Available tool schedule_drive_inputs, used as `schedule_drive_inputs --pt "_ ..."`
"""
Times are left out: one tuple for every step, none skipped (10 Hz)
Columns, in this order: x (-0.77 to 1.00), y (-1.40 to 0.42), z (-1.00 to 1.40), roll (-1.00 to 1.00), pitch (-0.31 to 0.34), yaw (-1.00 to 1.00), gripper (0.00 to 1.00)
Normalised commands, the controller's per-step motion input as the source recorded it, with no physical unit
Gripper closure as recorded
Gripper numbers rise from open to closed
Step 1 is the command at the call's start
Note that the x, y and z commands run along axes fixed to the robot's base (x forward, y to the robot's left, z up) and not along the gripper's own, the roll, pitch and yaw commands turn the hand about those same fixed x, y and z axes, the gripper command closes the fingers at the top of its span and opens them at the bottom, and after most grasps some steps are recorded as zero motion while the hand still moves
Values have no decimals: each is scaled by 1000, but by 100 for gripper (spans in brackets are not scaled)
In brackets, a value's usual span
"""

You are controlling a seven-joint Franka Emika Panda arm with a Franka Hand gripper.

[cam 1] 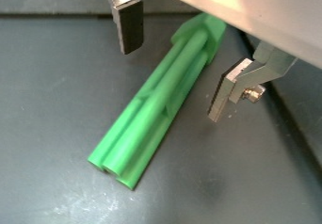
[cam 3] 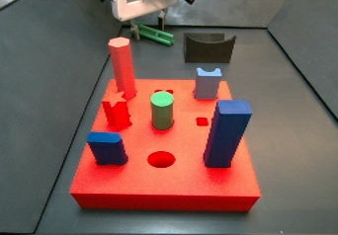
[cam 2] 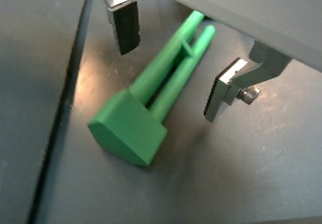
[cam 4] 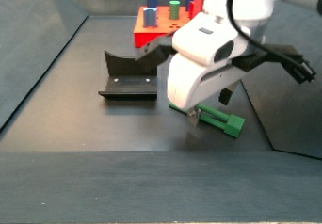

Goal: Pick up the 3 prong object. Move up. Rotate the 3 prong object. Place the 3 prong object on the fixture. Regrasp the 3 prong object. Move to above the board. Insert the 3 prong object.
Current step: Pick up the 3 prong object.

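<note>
The 3 prong object (cam 1: pixel 157 105) is a long green bar lying flat on the dark floor; in both wrist views it runs between my two fingers (cam 2: pixel 151 91). My gripper (cam 1: pixel 176 72) is open around it, with a gap on each side, one finger (cam 1: pixel 128 28) and the opposite one (cam 1: pixel 227 94) not touching it. In a side view the gripper (cam 4: pixel 208 113) hangs low over the green bar (cam 4: pixel 223 121). The fixture (cam 4: pixel 130 75) stands beside it, and its notched block shows in a side view (cam 3: pixel 208 48). The red board (cam 3: pixel 165 145) carries several coloured pegs.
On the board stand a tall red peg (cam 3: pixel 123 68), a short green cylinder (cam 3: pixel 161 111), a tall blue block (cam 3: pixel 228 133), a low blue block (cam 3: pixel 107 147) and a light blue notched peg (cam 3: pixel 208 83). Dark walls ring the floor.
</note>
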Motion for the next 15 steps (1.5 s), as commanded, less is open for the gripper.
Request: schedule_drive_inputs --pt "0 0 -374 -44 -161 129 0" --pt "0 0 -143 -84 -116 86 0" --pt "-20 0 -160 -49 -133 34 0" --pt "0 0 0 -11 0 0 0" --pt "0 0 0 21 0 0 0" --pt "0 0 0 0 0 0 0" --pt "0 0 0 0 0 0 100" --pt "0 0 0 0 0 0 100" --pt "0 0 0 0 0 0 100" --pt "0 0 0 0 0 0 100" --pt "0 0 0 0 0 0 100" --pt "0 0 0 0 0 0 100" --pt "0 0 0 0 0 0 100" --pt "0 0 0 0 0 0 100" --pt "0 0 0 0 0 0 100"
